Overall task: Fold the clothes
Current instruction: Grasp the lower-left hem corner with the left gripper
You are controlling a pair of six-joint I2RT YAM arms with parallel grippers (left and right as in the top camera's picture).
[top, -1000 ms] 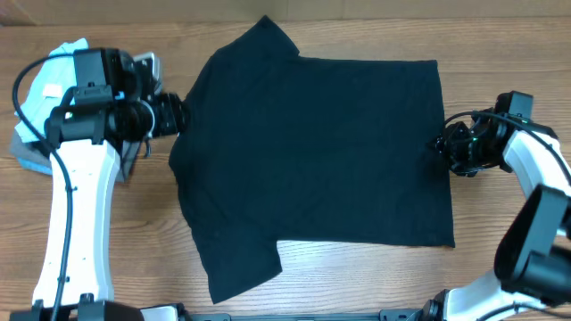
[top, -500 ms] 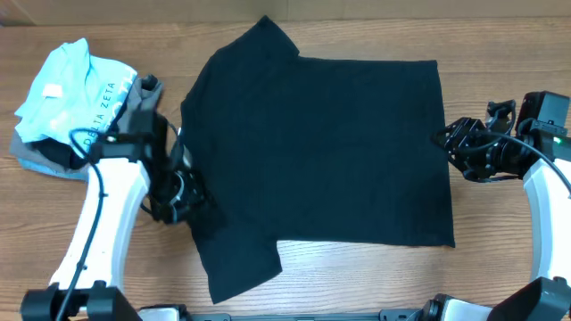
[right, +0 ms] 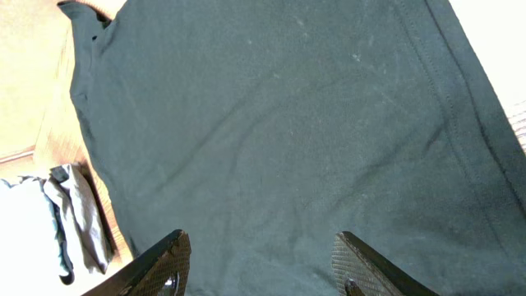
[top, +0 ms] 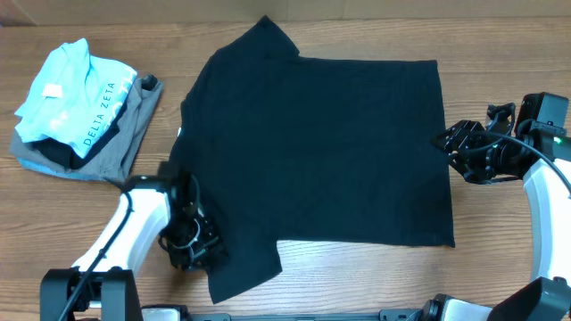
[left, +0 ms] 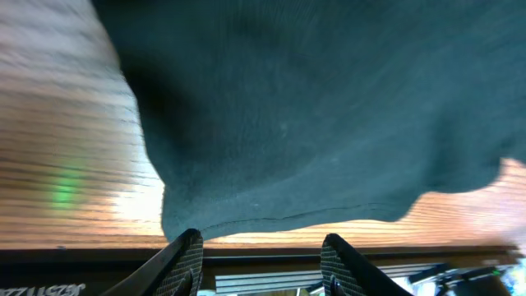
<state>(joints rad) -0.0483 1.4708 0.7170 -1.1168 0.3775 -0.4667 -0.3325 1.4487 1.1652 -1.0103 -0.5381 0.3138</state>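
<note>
Hovering two empty grippers at opposite edges of a spread shirt, before the first fold.

A plain black short-sleeved cotton T-shirt (top: 321, 152) is lying flat on the pale wooden table (top: 500, 53). Seen from overhead, its long axis is running from the collar (top: 181, 134) at 9 o'clock to the hem (top: 449, 214) at 3 o'clock. The left gripper (top: 192, 248) is hanging at the shirt's 7 o'clock corner, right against the lower sleeve (top: 241, 267). Its jaws are standing apart and gripping nothing, and whether they are touching the cloth I cannot tell. The right gripper (top: 453, 156) is hovering at 3 o'clock by the middle of the hem, its jaws also spread and empty. Judging by position, the left arm is sitting much nearer that sleeve, which looks like the likeliest first fold.
</note>
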